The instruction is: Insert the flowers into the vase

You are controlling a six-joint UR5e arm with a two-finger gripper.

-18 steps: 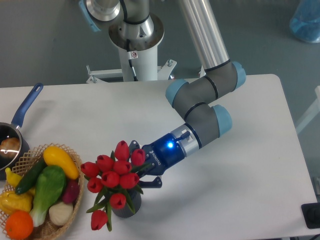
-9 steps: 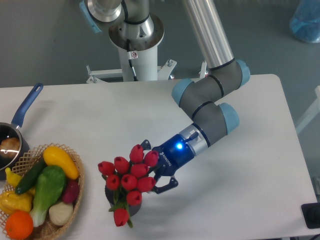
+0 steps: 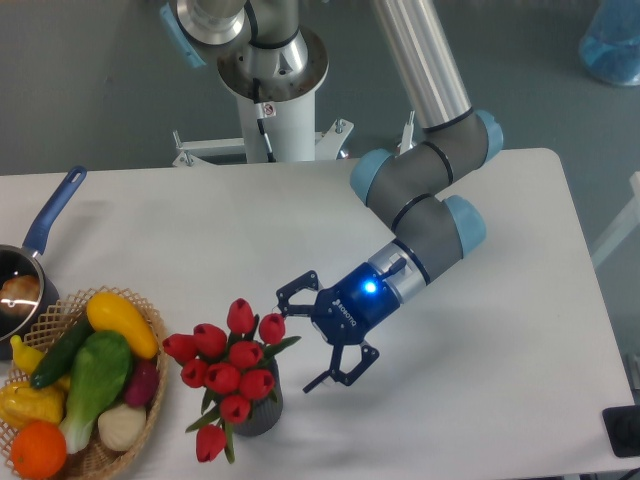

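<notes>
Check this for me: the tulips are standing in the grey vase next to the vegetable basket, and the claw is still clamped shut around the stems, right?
Not quite. In the camera view the claw is open and no longer holding the tulips, its fingers spread to the right of the bunch with nothing between them. The rest holds: the tulips stand in the grey vase, next to the vegetable basket.

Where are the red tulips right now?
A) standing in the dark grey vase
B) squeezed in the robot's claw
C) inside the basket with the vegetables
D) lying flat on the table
A: the tulips stand with their stems down in the dark grey vase, and the end effector sits open beside them with its fingers spread, no longer holding the bunch.
</notes>
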